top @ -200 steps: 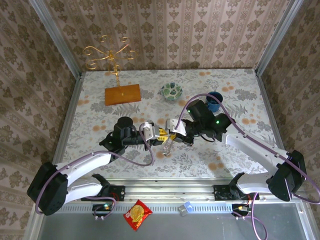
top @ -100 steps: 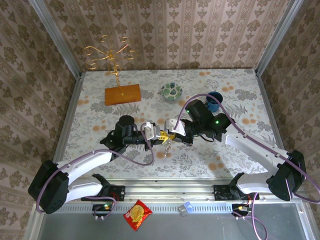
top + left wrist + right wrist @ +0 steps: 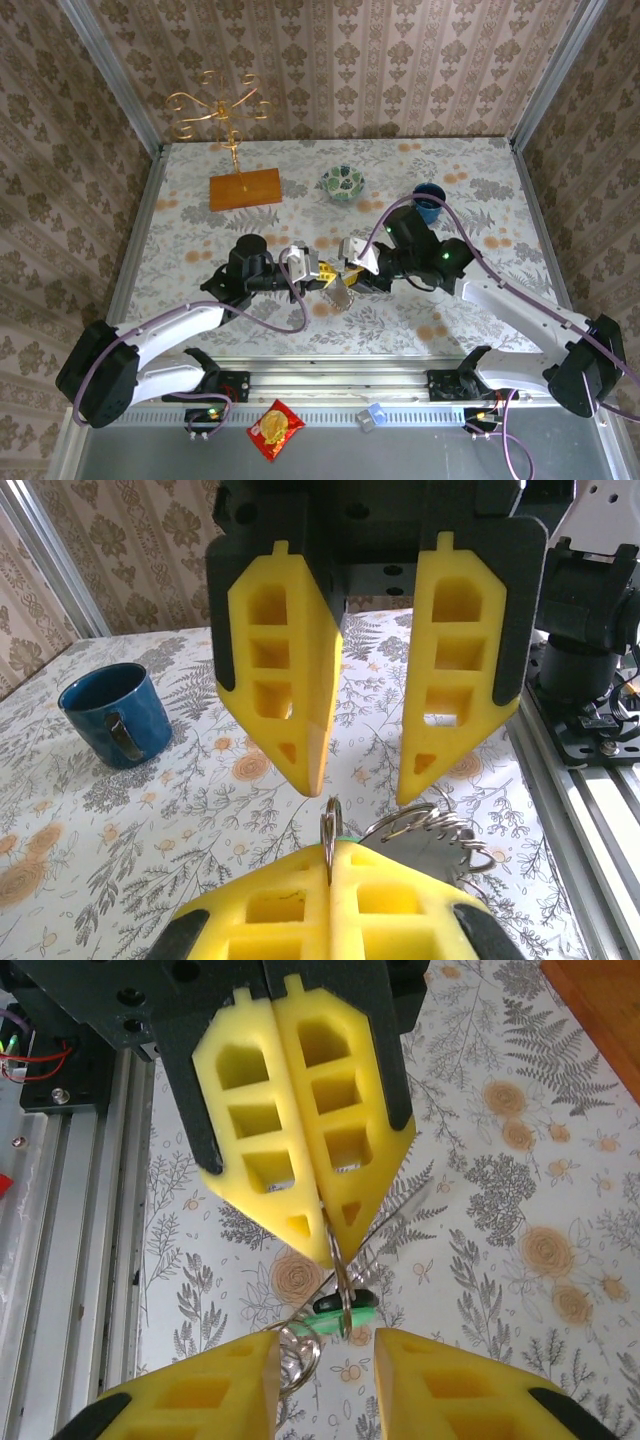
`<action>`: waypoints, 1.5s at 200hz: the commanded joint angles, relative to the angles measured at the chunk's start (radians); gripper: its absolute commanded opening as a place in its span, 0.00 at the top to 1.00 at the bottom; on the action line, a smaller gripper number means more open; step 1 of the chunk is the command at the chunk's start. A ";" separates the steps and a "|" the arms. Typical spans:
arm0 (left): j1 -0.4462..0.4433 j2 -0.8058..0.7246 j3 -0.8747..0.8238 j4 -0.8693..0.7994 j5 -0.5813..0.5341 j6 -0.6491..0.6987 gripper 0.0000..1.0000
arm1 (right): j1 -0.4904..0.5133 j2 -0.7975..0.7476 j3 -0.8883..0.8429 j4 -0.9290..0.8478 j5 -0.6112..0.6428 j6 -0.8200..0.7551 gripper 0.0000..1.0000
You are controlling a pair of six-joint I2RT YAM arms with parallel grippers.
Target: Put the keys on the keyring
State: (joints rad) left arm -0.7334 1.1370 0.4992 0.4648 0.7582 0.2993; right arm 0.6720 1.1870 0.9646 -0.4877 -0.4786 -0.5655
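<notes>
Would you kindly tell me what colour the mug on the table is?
Dark blue; the mug shows best in the left wrist view.

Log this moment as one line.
left tool: shut on keyring | right tool: open, facing left tool | green key: hanging under left tool

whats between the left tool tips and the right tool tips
In the right wrist view, a thin metal ring pinched by the left tool hangs in that gap, a bright-green-headed key at its lower end.
</notes>
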 commanded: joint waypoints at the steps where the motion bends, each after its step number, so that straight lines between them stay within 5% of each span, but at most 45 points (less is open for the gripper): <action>1: -0.007 -0.026 -0.019 0.093 0.001 -0.035 1.00 | -0.005 -0.037 -0.032 0.040 -0.021 0.039 0.68; 103: -0.011 -0.036 -0.037 0.126 -0.003 -0.043 1.00 | -0.014 -0.025 -0.012 0.088 -0.034 0.010 0.69; 215: -0.013 -0.035 -0.032 0.129 -0.001 -0.041 1.00 | -0.015 0.023 0.021 0.065 -0.061 -0.005 1.00; 300: -0.013 -0.038 -0.037 0.161 -0.002 -0.055 1.00 | -0.034 0.090 0.028 0.040 -0.051 -0.011 1.00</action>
State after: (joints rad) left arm -0.7399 1.1206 0.4633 0.5480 0.7364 0.2710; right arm 0.6437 1.2617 0.9695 -0.4404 -0.5060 -0.5766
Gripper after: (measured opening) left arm 0.049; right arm 0.052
